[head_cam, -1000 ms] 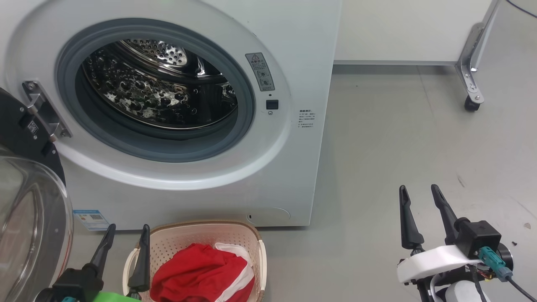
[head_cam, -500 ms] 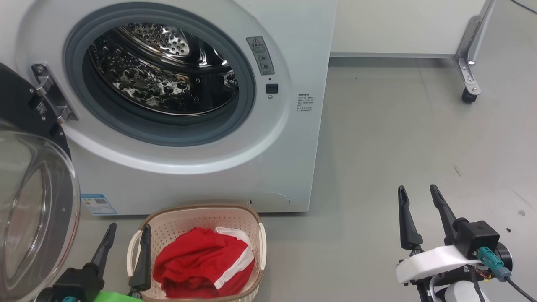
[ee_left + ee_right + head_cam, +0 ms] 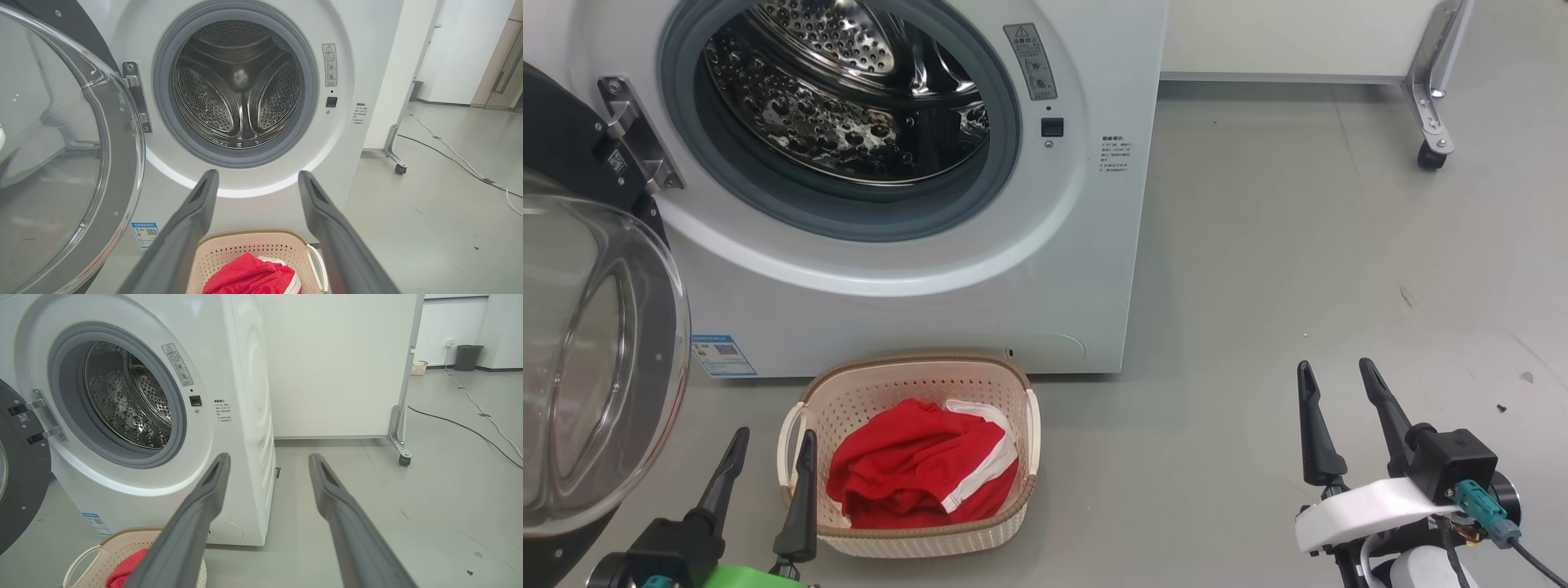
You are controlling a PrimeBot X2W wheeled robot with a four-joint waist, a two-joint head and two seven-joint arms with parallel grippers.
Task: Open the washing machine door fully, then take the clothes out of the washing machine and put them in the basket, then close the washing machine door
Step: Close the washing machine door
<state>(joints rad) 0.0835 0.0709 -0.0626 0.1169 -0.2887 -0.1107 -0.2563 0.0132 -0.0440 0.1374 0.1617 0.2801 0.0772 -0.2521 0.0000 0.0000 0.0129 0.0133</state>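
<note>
Head view: the red garments with white trim (image 3: pixel 915 474) lie in the small cream perforated basket with a brown rim (image 3: pixel 915 363), on the floor just in front of the big white front-loading washing machine (image 3: pixel 1094 269). The machine's steel drum (image 3: pixel 849 106) looks empty to me, so I judge closing to be the step in hand. The round black door with the bulging glass window (image 3: pixel 596 367) hangs wide open at the machine's hinge side. My left claw (image 3: pixel 775 434) hovers in front of that side, fingers spread wide and empty. My right claw (image 3: pixel 1335 366) waits well off the machine's other side, equally spread and empty.

Left wrist view: the fingers point at the machine's opening. I'd reach behind the door's free edge and push on the black rim, not the glass, following the hinge arc until the latch catches.

Right wrist view: the fingers point level past the machine's front corner, clear of the door's path.
</note>
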